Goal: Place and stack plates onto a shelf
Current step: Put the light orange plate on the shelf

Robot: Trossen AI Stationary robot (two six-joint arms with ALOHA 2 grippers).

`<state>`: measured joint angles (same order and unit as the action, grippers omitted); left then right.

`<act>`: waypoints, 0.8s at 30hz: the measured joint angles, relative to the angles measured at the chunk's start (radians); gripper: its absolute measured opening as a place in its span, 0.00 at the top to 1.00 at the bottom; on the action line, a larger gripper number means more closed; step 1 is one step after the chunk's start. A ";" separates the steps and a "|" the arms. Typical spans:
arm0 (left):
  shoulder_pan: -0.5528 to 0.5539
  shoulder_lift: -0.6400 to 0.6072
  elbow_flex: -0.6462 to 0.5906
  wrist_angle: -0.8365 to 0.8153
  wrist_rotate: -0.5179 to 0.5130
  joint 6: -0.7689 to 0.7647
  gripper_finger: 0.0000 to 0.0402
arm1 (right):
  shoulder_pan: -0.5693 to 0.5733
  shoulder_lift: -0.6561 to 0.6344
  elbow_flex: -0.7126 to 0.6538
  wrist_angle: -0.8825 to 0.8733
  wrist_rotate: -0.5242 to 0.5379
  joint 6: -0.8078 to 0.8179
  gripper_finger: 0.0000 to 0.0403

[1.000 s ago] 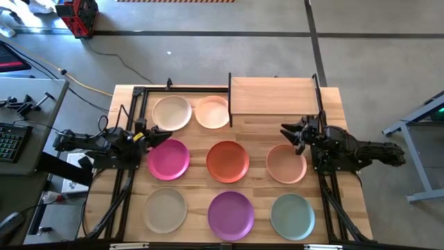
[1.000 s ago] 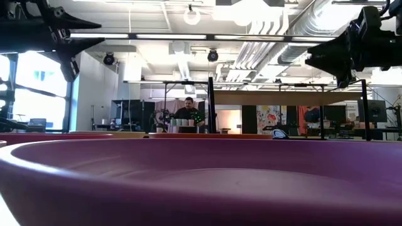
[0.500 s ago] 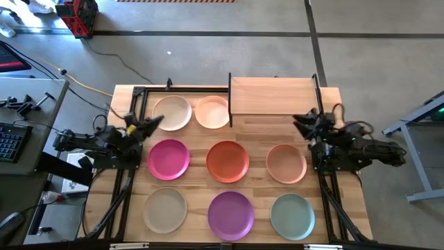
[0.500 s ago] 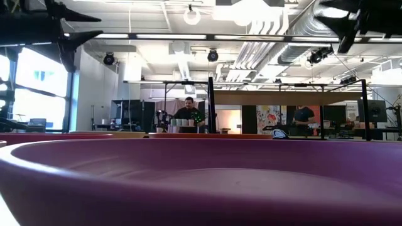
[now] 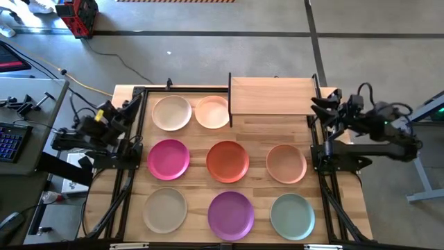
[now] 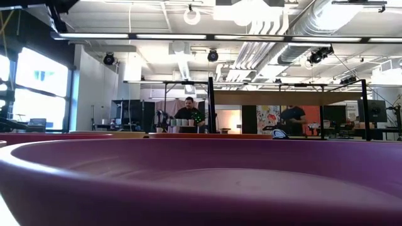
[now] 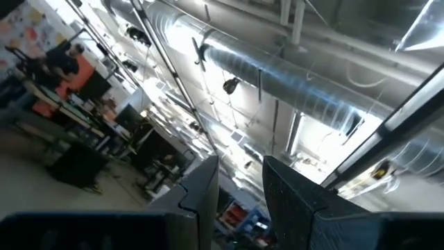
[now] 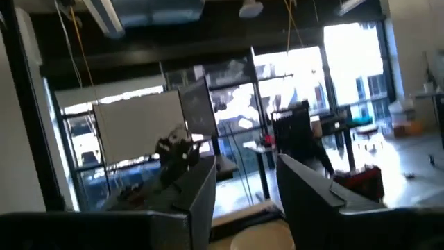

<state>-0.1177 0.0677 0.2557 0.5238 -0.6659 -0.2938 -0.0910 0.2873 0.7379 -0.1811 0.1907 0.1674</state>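
Observation:
Eight plates lie flat on the slatted tabletop in the high view: cream, peach, magenta, orange, salmon, beige, purple and grey-green. The purple plate fills the low view's foreground. The shelf stands at the far edge on black posts, with nothing on its board. My left gripper is raised over the table's left edge, open and empty, and its wrist view looks at the ceiling. My right gripper hangs raised beside the shelf's right end, open and empty.
Black frame rails run along the table's left and right sides. The shelf's black posts stand next to the peach plate. Beyond the table, people sit and stand in the room. A desk with a keyboard stands left of the table.
Both arms have risen and drawn back from the plates. The left gripper has moved from beside the magenta plate toward the left and far edges and tipped upward. The right gripper has moved from over the salmon plate toward the far right, up beside the shelf. Both have left the low view.

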 joint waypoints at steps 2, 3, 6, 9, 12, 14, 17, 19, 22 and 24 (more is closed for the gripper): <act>0.000 0.025 0.047 -0.033 -0.001 0.024 0.75 | 0.000 0.065 0.077 -0.111 0.000 0.061 0.65; 0.000 0.038 0.067 -0.051 -0.007 0.031 0.75 | 0.000 0.098 0.116 -0.169 -0.001 0.100 0.65; 0.000 0.086 0.119 -0.091 -0.022 0.036 0.75 | 0.000 0.194 0.220 -0.350 -0.004 0.226 0.65; 0.000 0.136 0.163 -0.133 -0.024 0.036 0.75 | 0.000 0.289 0.302 -0.518 -0.028 0.341 0.65; 0.000 0.186 0.191 -0.187 -0.024 0.035 0.75 | 0.000 0.375 0.357 -0.635 -0.072 0.421 0.65; 0.000 0.219 0.196 -0.202 -0.024 0.036 0.75 | 0.000 0.424 0.375 -0.683 -0.096 0.478 0.65; 0.000 0.265 0.196 -0.230 -0.025 0.020 0.75 | 0.000 0.492 0.379 -0.728 -0.135 0.575 0.65; 0.000 0.293 0.196 -0.260 -0.024 -0.001 0.75 | 0.000 0.540 0.379 -0.769 -0.174 0.632 0.65; 0.000 0.334 0.196 -0.306 -0.011 -0.039 0.75 | 0.000 0.612 0.379 -0.831 -0.231 0.690 0.65; 0.000 0.359 0.196 -0.323 0.017 -0.069 0.75 | 0.000 0.660 0.379 -0.871 -0.249 0.715 0.65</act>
<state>-0.1175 0.4271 0.4515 0.2010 -0.6492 -0.3627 -0.0906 0.9472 1.1172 -1.0517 -0.0587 0.8827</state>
